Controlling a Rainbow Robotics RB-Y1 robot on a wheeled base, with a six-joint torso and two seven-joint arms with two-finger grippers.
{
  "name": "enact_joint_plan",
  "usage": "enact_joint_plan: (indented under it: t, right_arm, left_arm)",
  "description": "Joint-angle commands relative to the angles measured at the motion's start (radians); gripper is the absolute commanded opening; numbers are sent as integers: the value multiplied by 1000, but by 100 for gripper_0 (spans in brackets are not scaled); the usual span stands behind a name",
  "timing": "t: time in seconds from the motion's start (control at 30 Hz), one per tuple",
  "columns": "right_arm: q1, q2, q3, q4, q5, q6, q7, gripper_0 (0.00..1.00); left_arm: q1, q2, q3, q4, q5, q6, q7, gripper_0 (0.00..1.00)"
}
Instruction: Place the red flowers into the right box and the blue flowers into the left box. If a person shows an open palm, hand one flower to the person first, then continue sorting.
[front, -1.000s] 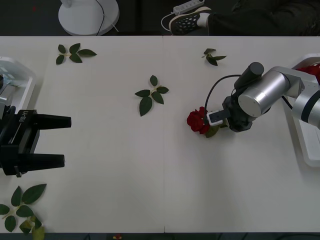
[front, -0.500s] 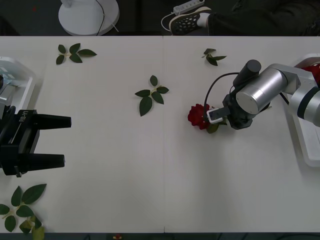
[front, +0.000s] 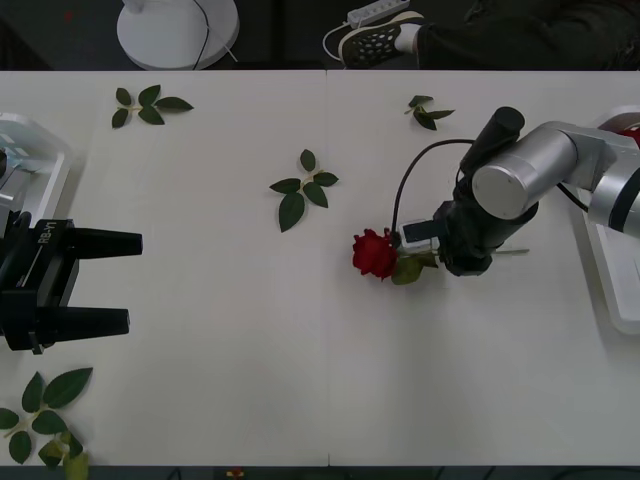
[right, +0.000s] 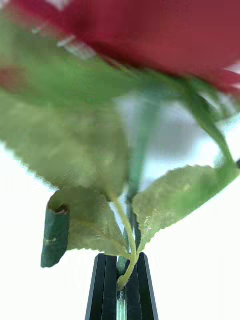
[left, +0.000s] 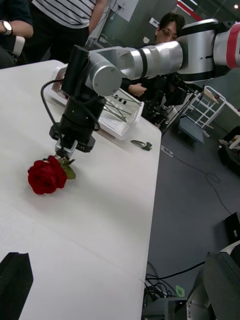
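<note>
Red rose (front: 374, 254) sideways, mid-table

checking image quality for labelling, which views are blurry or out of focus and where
Right wrist view: the red rose bloom and upper leaves are badly blurred, while the right end effector, shut on the stem, is sharper. Front view: sharp, even light, the rose crisp. Left wrist view: the rose is clear.

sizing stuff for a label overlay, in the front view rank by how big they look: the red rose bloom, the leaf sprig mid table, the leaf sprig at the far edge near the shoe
1. Mid-table leaf sprig.
2. Red rose bloom, held at its stem by the right gripper.
3. Far-edge leaf sprig.
</note>
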Motion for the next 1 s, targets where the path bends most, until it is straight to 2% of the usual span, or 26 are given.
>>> enact_joint_plan:
  t: [0.03, 0.27, 0.4, 0.53, 0.7, 0.83, 1.0]
  right_arm:
    - [22, -138, -42, -194, -72, 16, -300, 0]
    - [22, -270, -168, -331, -172, 62, -788, 0]
    - [22, -330, -278, -326, -230, 117, -978, 0]
    - [22, -388, -444, -262, -265, 223, -1136, 0]
    - [22, -469, -576, -165, -245, 338, -1171, 0]
    - [23, -541, -585, -64, -213, 352, -1154, 0]
    - [26, -560, -585, 65, -96, 335, -1027, 0]
  left_arm:
    - [-30, -11, 4, -4, 14, -8, 47, 100]
    - [-30, -11, 4, -4, 14, -8, 47, 100]
    - [-30, -11, 4, -4, 14, -8, 47, 100]
    - [-30, -11, 4, -4, 14, -8, 47, 100]
    - [-30, -11, 4, -4, 14, -8, 47, 100]
    - [-30, -11, 4, -4, 14, -8, 47, 100]
    - [-30, -11, 4, -4, 14, -8, 47, 100]
